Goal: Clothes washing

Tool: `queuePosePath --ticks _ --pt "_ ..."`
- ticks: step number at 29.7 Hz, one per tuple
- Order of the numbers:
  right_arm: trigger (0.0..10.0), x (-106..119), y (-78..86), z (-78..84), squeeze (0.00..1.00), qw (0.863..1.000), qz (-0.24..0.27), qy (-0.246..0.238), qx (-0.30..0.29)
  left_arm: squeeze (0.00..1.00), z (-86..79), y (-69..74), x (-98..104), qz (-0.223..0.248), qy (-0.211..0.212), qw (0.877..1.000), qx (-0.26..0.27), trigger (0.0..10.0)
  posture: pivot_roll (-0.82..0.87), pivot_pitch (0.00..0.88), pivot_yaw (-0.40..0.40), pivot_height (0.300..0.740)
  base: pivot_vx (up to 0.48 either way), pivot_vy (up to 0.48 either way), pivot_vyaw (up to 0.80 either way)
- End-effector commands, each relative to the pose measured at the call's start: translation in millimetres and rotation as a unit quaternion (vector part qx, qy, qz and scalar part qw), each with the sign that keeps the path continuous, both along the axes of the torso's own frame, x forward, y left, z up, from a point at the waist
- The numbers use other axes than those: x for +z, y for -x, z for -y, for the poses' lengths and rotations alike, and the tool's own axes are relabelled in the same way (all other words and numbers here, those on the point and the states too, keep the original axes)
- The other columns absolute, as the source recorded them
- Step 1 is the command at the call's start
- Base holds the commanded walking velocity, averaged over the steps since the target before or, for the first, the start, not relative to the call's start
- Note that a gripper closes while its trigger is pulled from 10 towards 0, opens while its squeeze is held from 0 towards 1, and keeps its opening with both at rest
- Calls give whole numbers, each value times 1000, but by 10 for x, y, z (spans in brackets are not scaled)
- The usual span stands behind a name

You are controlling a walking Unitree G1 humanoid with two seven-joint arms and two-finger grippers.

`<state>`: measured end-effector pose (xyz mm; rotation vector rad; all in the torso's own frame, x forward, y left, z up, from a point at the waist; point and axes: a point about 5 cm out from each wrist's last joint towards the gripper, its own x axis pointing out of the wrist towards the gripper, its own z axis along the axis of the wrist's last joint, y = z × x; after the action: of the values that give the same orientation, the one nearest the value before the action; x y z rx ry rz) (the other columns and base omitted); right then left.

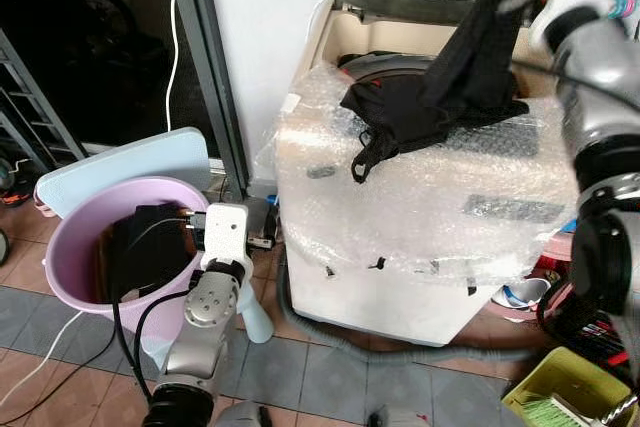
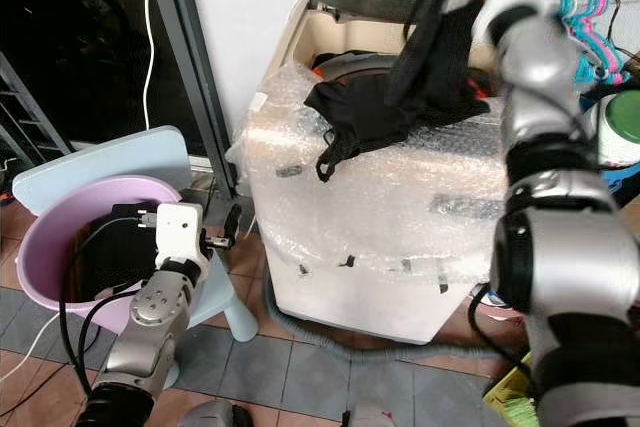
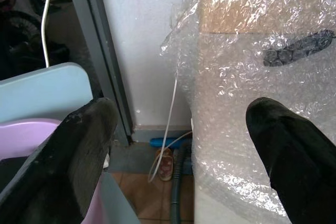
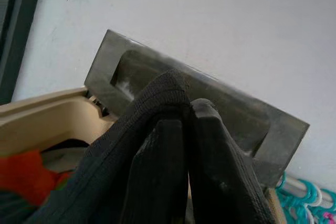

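No lettering, brand, number or sign can be read anywhere; the dark patches on the washing machine [image 1: 420, 217] lie blurred under its bubble wrap [image 3: 262, 51], and cannot be told as print or tape; the pink tub [image 1: 75, 237] and the grey lid [image 4: 194, 103] carry no legible marks.

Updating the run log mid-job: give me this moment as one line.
right gripper: shut on black garment, raised over washing machine | left gripper: open, by pink tub | garment's lower end on bubble wrap
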<state>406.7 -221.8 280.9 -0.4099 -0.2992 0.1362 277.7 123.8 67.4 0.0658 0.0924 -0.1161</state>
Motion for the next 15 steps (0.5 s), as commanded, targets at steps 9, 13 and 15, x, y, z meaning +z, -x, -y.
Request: queuePosePath --ticks 9,13,15 --pt "10000 -650 189 -108 0 993 -80 -26 82 0 -25 21 10 6 -2 1000 -10 10000 -61 0 31 740 232 0 0" --pt "10000 -862 272 -93 39 989 -117 -25 84 0 -40 37 6 6 -5 1000 -11 10000 -61 0 33 740 312 0 0" --pt "10000 -934 318 -96 953 988 -124 -14 90 0 -47 29 7 4 -3 1000 -9 10000 -63 0 37 740 308 0 0"
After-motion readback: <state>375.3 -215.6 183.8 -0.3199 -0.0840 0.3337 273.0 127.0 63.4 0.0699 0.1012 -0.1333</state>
